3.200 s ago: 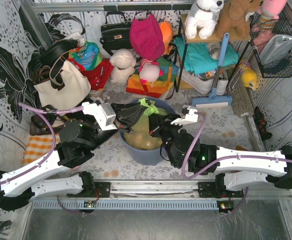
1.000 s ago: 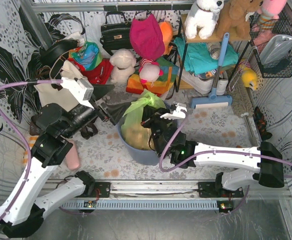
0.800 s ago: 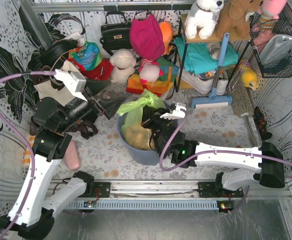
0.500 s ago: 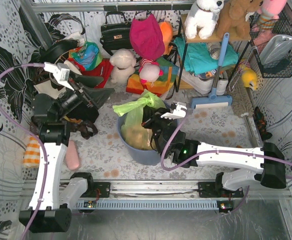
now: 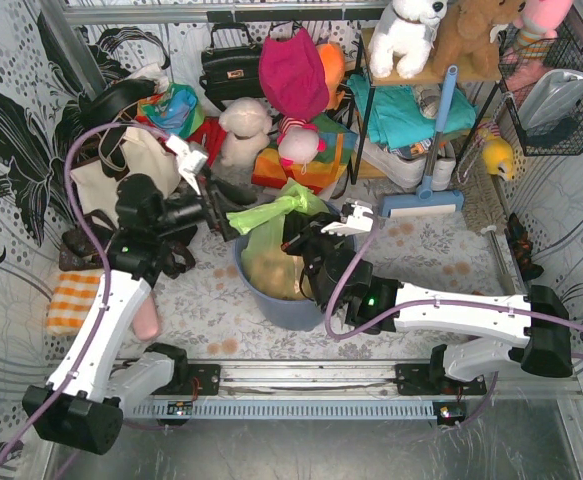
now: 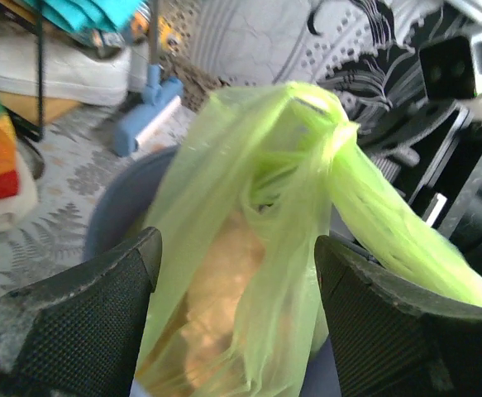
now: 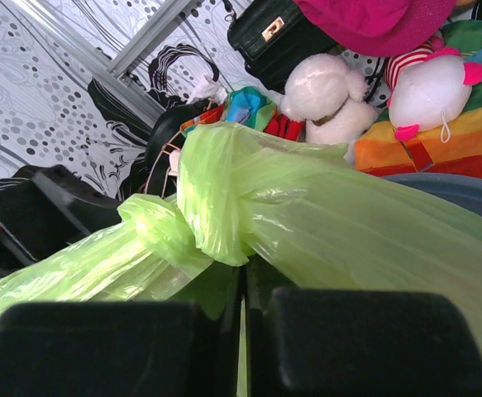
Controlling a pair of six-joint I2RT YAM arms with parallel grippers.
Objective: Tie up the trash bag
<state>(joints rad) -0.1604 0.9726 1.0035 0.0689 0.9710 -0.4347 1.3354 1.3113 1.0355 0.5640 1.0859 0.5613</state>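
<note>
R gripper pinched shut on trash bag, L gripper jaws apart: close L on the tail near the knot, pull outward steadily w/o tearing thin plastic.

In the left wrist view the trash bag is blurred, its bottom cut off at the lower edge. From above, the bin and the right arm hide its lower part. Its tail leaves the right wrist view's lower left.
</note>
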